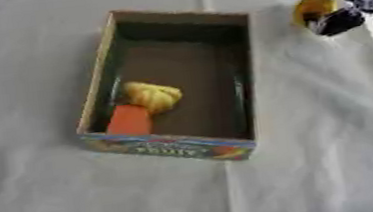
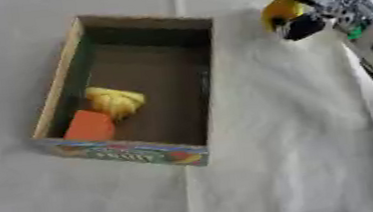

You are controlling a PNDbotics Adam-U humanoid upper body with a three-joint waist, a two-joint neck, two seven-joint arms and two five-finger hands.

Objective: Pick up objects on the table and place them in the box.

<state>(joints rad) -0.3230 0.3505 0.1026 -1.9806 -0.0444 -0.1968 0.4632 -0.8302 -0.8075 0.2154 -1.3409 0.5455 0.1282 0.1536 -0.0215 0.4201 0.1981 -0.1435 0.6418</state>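
Round yellow object (image 2: 281, 11) is gripped in curled right hand (image 2: 307, 11) at 2 o'clock — cardboard box (image 2: 56, 90) holds orange block (image 2: 89, 126), lumpy yellow item (image 2: 115, 101).

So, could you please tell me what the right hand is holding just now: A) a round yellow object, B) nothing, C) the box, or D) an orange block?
A: the right hand, right of the box, has its fingers curled round a round yellow object, while the orange block lies inside the box.
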